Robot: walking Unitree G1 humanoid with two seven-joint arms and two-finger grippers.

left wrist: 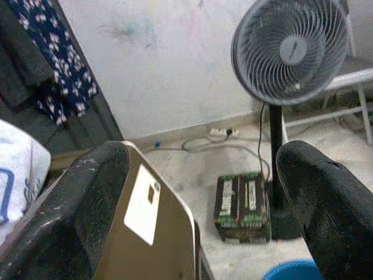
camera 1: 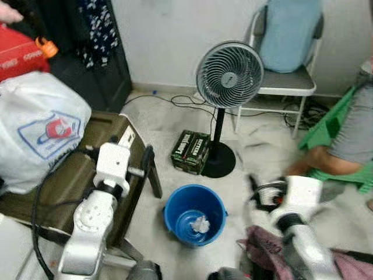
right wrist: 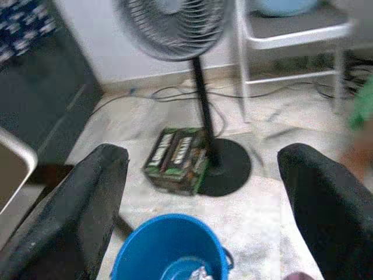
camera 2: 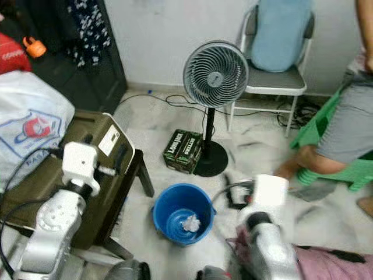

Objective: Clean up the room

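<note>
In the blue bucket (camera 1: 194,214) lies 1 crumpled (white) wad (camera 1: 200,224).

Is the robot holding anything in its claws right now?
Nothing. Both wrist views show the left end effector and the right end effector open, with nothing between their black fingers.

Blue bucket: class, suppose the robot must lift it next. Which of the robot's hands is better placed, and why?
Probably the right hand. Its open fingers frame the blue bucket just ahead, on bare floor. The left hand, also open, hangs over the olive case, further off to the bucket's side.
</note>
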